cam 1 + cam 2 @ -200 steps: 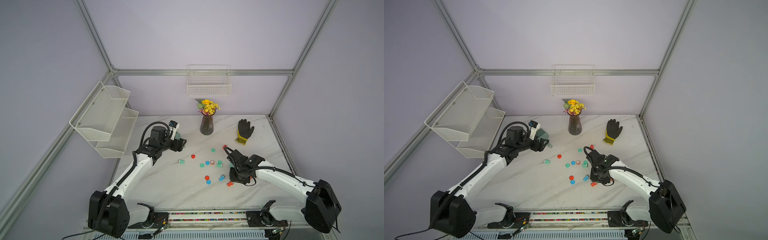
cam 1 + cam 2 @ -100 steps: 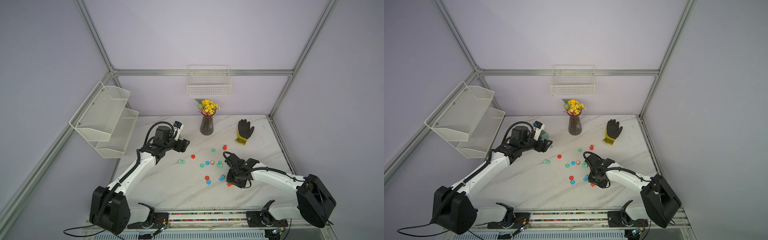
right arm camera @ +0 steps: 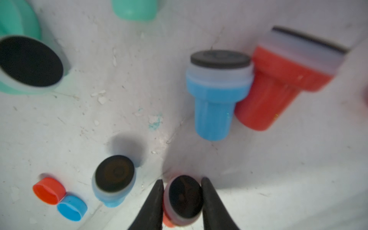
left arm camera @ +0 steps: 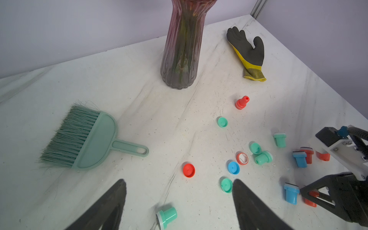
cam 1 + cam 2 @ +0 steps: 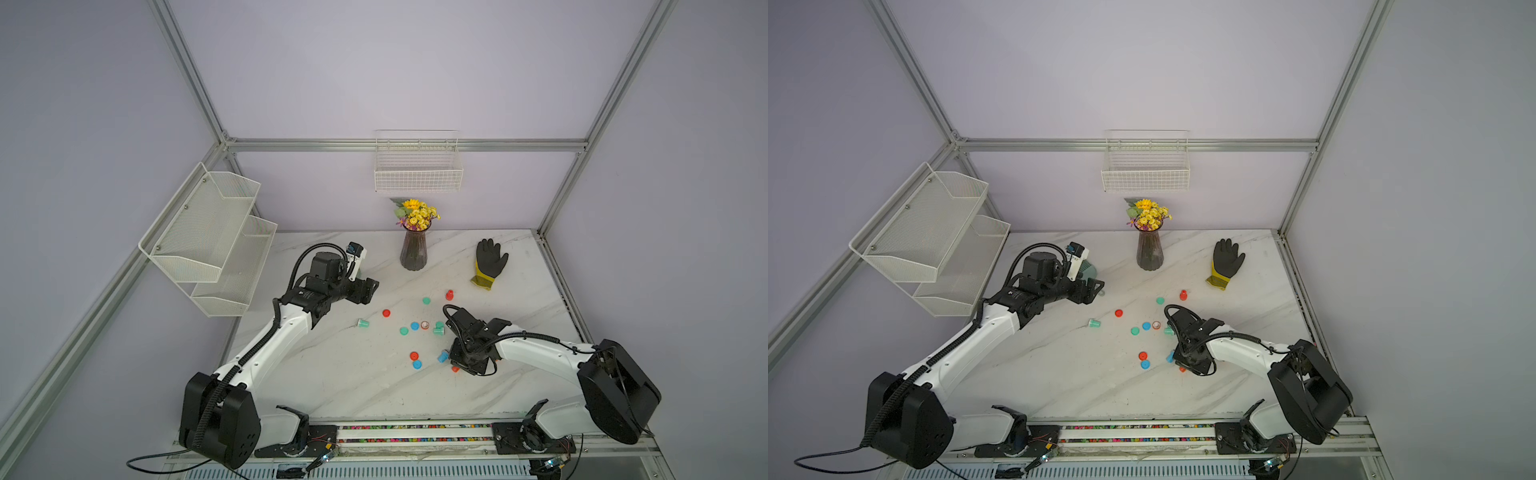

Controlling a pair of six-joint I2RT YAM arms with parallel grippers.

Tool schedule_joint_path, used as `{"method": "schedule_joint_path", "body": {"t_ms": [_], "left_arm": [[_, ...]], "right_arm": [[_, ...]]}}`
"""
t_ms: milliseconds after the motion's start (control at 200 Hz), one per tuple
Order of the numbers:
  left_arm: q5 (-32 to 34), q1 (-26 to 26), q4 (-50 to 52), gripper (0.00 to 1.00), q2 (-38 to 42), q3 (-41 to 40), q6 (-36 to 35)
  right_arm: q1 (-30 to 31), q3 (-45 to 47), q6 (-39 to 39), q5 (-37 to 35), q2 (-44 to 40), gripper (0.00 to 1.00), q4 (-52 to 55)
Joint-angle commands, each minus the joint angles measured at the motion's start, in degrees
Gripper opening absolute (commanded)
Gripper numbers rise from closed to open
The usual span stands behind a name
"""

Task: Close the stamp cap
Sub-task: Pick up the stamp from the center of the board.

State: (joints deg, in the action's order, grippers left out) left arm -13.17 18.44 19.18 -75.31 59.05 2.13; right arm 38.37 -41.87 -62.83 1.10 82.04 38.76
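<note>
Right gripper [image 3: 182,180]: nearly closed, its two black fingers pressed on both sides of the red stamp [image 3: 185,199]. In both top views it stood low over the table [image 5: 332,374], right of the middle of the frame.
Red stamp: without cap, its black pad turned up to the wrist camera.
Red cap [image 5: 414,355]: on the table a little left of that gripper, just beside a blue cap [image 5: 417,365].
Left gripper [image 4: 179,180]: wide open and holding nothing, left of the middle of the frame in both top views.
Green stamp [image 4: 167,216]: lying on its side, near the left gripper.
</note>
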Motion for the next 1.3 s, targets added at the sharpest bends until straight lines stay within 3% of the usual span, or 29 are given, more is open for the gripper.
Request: {"method": "schedule_joint_path", "body": {"t_ms": [0, 140, 255, 395, 540, 770, 935, 1135, 1295], "left_arm": [[0.53, 0.28, -0.56, 0.83, 1.26, 1.25, -1.03], [0.32, 0.71, -0.52, 0.83, 1.08, 1.51, -0.28], [-0.61, 2.28, 2.74, 0.82, 0.22, 4.82, 1.52], [0.32, 6.54, 13.75, 0.82, -2.70, 14.18, 5.00], [-7.40, 9.17, 19.57, 0.82, -4.23, 19.83, 13.95], [-13.04, 15.17, 20.20, 0.80, -3.31, 20.51, 24.24], [-13.82, 18.79, 23.34, 0.76, -3.69, 20.95, 27.69], [-9.27, 24.28, 27.90, 0.71, -5.11, 23.58, 27.71], [-6.74, 26.36, 32.06, 0.64, -10.75, 26.87, 27.07]], "right_arm": [[0.30, -0.09, 0.44, -1.06, 0.10, 0.29, 0.44], [0.30, -2.89, 5.46, -2.86, -1.59, 0.25, 2.64], [0.35, -6.34, 15.08, -4.01, -3.18, 0.25, 2.92], [0.35, -8.52, 28.84, -3.12, -6.28, 0.25, -2.47], [0.30, -7.96, 43.25, -0.12, -9.22, 0.24, -11.62], [0.31, 0.82, 69.19, 11.61, -19.76, 0.19, -36.81], [0.41, 4.83, 86.49, 20.12, -22.02, 0.15, -45.42], [0.39, 4.60, 92.65, 22.25, -21.04, 0.13, -46.32], [0.39, 5.46, 94.46, 23.42, -21.95, 0.12, -47.53]]}}
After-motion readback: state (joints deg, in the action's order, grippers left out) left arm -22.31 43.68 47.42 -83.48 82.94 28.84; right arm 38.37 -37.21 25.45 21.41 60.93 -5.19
